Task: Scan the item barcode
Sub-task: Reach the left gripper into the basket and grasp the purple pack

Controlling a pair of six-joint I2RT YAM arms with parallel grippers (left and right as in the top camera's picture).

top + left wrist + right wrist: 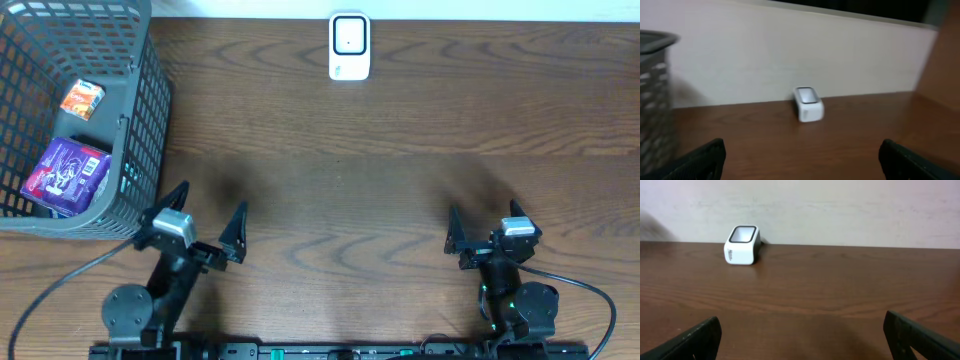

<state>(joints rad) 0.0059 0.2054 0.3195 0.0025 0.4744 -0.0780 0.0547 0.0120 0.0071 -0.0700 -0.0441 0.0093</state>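
I am looking down on the brown wooden table (400,150), which is taking up the whole view, with the grey mesh basket (150,110) standing at its far left corner. Both arms are sitting at the near edge. The left gripper (211,198) is hovering just beside the basket's near right corner and the right gripper (483,208) is waiting well apart on the other side. Both are showing their jaws spread wide with nothing between them. Inside the basket, the purple packet (68,175) is lying flat at the near end, and I am taking it for the likeliest item to scan. It is looking light and thin, probably a glossy wrapper or small carton that is going to flex and slip under a hard squeeze, so I am planning to pinch it across its short sides, gently. It is lying to the left of the left gripper, beyond the basket wall, so I am expecting to reach in from above. The white scanner (349,46) is standing at the far edge near the middle, window up, well away from both grippers. The smaller orange packet (82,98) is lying deeper in the basket, farther from the left gripper.
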